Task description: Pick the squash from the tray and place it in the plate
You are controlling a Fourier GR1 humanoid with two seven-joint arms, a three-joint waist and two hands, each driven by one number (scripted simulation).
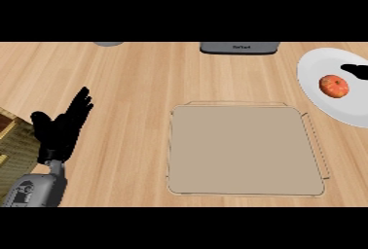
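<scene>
One wooden counter carried everything. One square tan tray lay at centre, holding nothing. One white plate sat far right, cut by the edge, placed as the target. One left hand stood near left, fingers straight and spread, resting, holding nothing. One orange squash lay on the plate, so the placing looked done. One right hand showed only as a dark tip beside it; finger state could not be told.
</scene>
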